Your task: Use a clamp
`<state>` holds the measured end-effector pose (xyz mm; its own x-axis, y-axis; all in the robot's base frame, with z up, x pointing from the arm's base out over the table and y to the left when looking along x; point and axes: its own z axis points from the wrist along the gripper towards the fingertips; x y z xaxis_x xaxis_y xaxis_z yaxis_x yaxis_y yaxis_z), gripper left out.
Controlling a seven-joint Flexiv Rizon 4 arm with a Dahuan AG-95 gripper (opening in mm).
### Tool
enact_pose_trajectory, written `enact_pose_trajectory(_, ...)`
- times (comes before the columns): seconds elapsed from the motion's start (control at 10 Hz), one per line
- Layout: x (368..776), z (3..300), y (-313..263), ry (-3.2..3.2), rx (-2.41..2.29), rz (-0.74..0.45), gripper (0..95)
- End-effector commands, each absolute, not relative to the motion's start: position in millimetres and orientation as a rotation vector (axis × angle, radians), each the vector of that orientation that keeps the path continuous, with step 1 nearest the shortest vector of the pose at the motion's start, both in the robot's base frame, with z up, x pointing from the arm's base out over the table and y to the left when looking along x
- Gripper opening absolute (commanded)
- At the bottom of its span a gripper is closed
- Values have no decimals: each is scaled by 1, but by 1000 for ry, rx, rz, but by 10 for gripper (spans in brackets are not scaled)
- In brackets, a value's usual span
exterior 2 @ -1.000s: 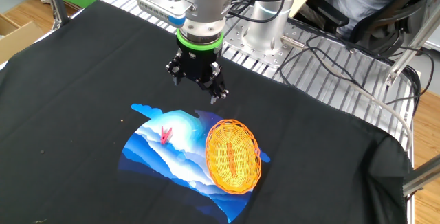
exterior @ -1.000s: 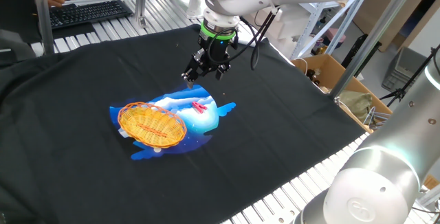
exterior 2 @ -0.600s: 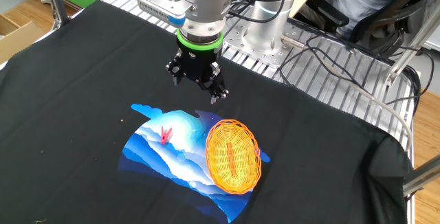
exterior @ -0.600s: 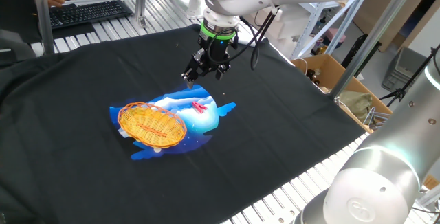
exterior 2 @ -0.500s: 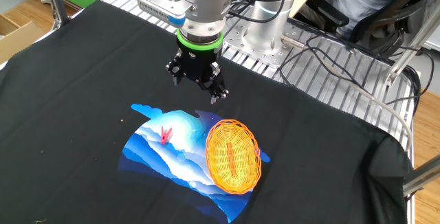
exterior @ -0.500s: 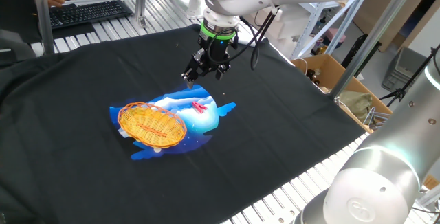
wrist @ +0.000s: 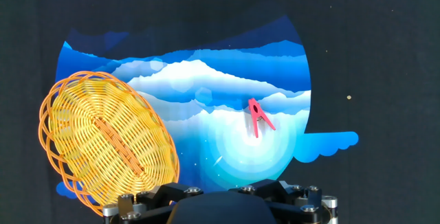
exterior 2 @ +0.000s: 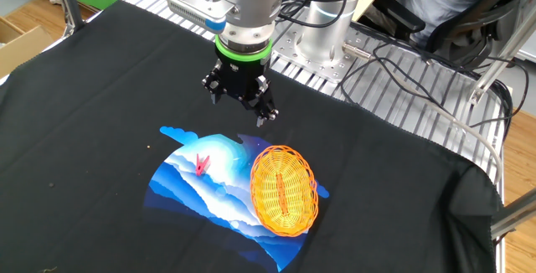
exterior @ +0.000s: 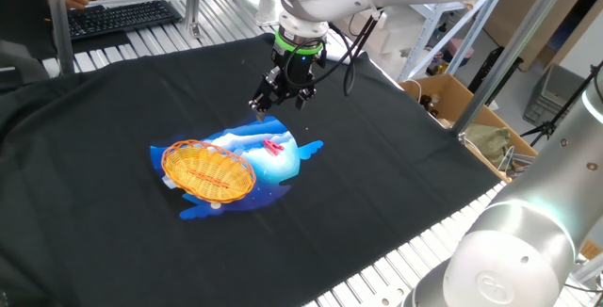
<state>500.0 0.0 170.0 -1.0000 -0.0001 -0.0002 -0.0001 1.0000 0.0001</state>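
Hand view: slim pink-red plastic clamp (wrist: 258,117) beside oval woven basket (wrist: 103,141).

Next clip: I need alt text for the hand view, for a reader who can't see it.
A small pink-red clamp lies on a blue-and-white wave-patterned mat spread on black cloth. An orange woven basket sits apart from it, overlapping the mat's left edge. Part of the gripper's dark body shows at the bottom edge; its fingers are partly visible.

Pink clamp (wrist: 259,117) lies on the blue mat (wrist: 206,73), apart from the orange basket (wrist: 106,141)
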Motion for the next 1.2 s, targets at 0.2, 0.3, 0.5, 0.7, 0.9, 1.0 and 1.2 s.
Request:
enact_pose_trajectory(0.2,497,166,1,3051,-118,-90,0)
enact_pose_trajectory(0.3,494,163,3,3048,-115,-90,0)
enact_pose_trajectory(0.5,491,160,4,3051,-115,-89,0)
enact_pose_trajectory(0.7,491,157,2,3057,-128,-82,0)
enact_pose_trajectory(0.9,492,154,-3,3057,-150,-71,0)
enact_pose_trajectory(1.0,492,153,-4,3057,-153,-66,0)
enact_pose_trajectory(1.2,494,147,-7,3058,-165,-51,0)
